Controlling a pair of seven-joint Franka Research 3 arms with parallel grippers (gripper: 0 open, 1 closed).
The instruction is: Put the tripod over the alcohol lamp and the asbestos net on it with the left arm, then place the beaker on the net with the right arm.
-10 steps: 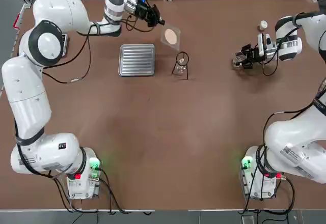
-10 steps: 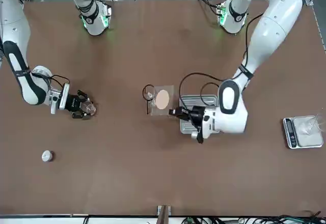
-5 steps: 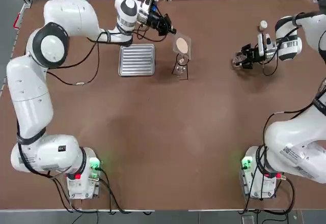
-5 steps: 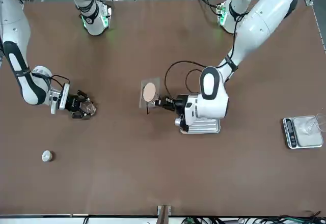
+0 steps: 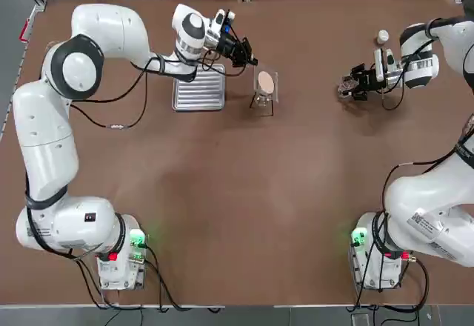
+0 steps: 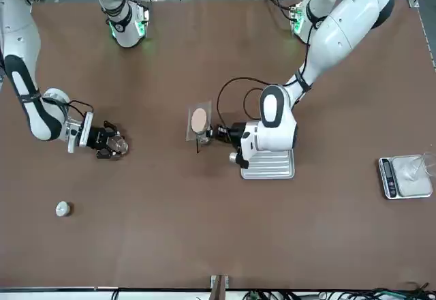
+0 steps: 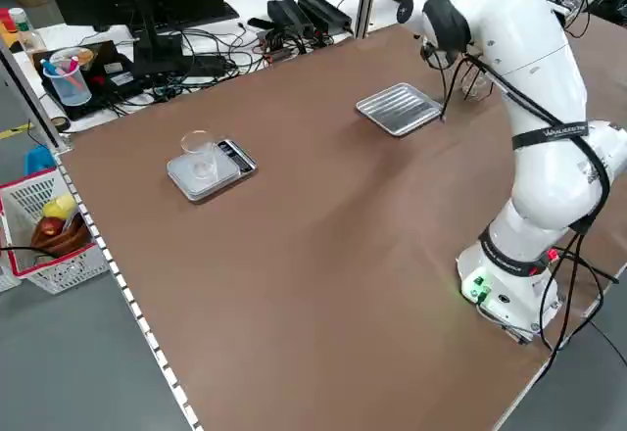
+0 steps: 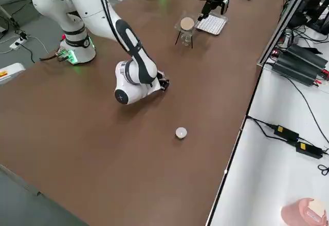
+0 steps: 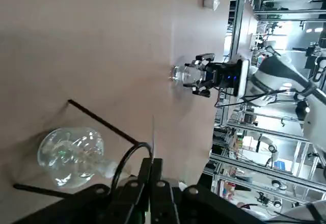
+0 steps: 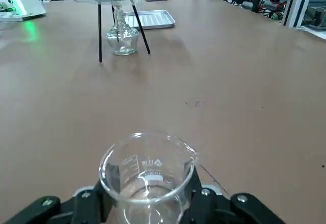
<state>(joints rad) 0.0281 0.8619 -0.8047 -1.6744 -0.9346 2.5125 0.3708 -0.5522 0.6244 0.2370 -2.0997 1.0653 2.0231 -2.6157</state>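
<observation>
The square grey mesh net with a pale disc (image 5: 265, 83) lies over the black wire tripod (image 9: 104, 123), its edge clamped in the left gripper (image 5: 254, 62), apparently for centring. Beneath the tripod: the round glass lamp (image 10: 122, 38). Right of the tripod: the right gripper (image 10: 150, 182), clamped on the clear glass beaker (image 10: 147, 165), in reserve.

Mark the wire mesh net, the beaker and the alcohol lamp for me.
Net (image 5: 266, 83): top view, on its round centre disc.
Beaker (image 10: 149, 182): right wrist view, on its glass wall.
Alcohol lamp (image 10: 123, 39): right wrist view, on its glass body.
</observation>
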